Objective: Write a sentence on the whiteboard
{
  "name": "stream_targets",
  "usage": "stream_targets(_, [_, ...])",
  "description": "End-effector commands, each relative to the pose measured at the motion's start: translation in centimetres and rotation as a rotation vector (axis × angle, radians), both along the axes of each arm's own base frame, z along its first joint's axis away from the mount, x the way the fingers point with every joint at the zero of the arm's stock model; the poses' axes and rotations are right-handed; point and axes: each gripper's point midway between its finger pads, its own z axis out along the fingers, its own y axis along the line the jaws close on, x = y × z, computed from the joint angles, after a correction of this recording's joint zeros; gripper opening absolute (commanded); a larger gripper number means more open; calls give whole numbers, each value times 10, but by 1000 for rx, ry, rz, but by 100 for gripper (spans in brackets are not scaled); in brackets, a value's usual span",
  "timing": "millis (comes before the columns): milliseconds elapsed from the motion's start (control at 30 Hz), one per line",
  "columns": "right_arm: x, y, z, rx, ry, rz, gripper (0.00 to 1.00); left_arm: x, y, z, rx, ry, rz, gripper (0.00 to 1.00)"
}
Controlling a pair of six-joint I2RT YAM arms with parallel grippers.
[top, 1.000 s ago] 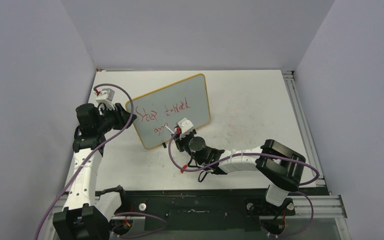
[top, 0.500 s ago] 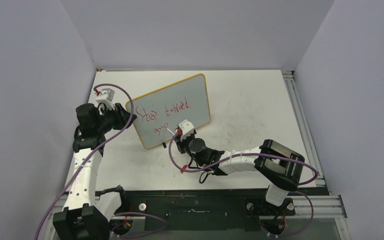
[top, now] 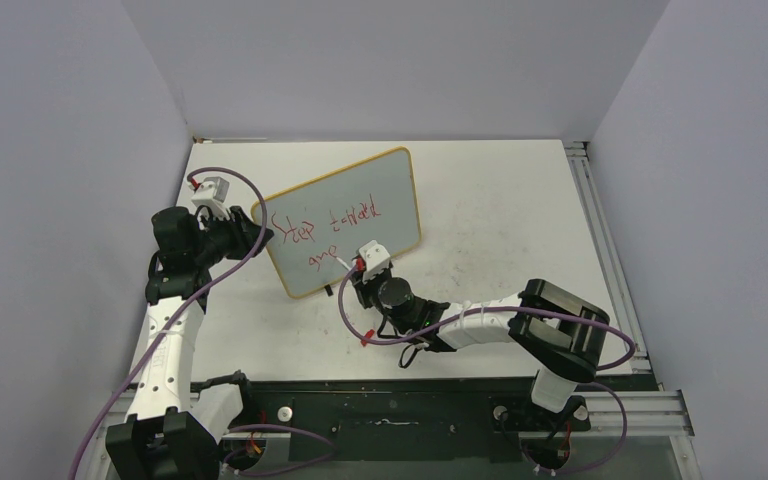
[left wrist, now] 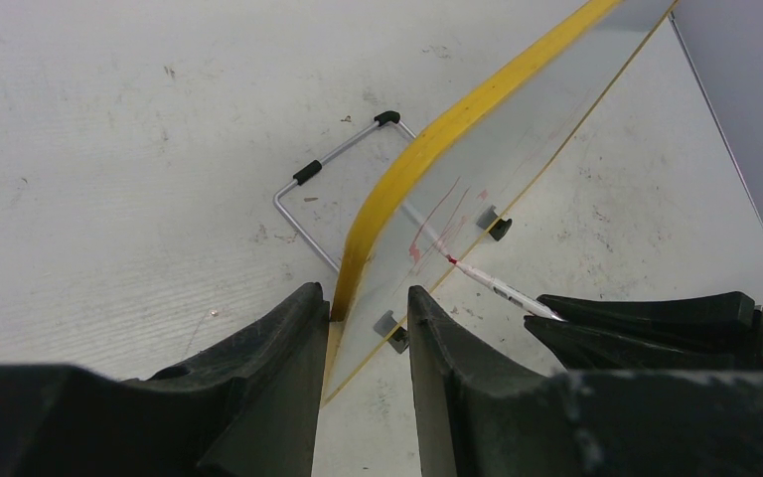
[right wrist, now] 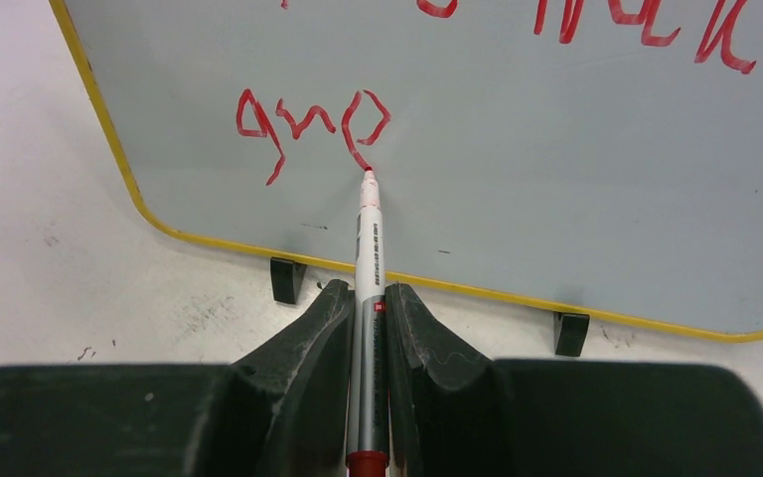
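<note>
one whiteboard [top: 360, 195], one marker [right wrist: 369, 248], two claws [left wrist: 363, 298] [right wrist: 368, 293]

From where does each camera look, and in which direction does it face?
Top: above the near edge, looking down on the table; left arm and right arm show.
Left wrist: looks along the board's yellow edge; left end effector is part open around it.
Right wrist: faces the board's front; right end effector holds the marker.
Shared by both wrists: marker tip on the board.

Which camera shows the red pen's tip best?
The right wrist view: the marker is close and central, its red tip touching the whiteboard. Left wrist shows it thin, side-on; the top view barely shows it.
</note>
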Motion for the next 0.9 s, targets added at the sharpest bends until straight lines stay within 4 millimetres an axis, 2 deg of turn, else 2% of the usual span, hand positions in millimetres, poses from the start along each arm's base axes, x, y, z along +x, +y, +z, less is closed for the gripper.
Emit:
stream_targets(0, [4,-5,10,35,-16,-43,5,4,1,16,5,-70,-8,33])
stream_targets(400, [7,-13,27,56,-42,-66,5,4,1,16,5,-68,-8,33])
stream_targets(667, [-5,-13,52,99,-83,-15,5,4,0,16,2,-68,-12,33])
stream_targets(867, [2,-14,51,81,-91,-35,5,4,0,16,2,-68,-11,33])
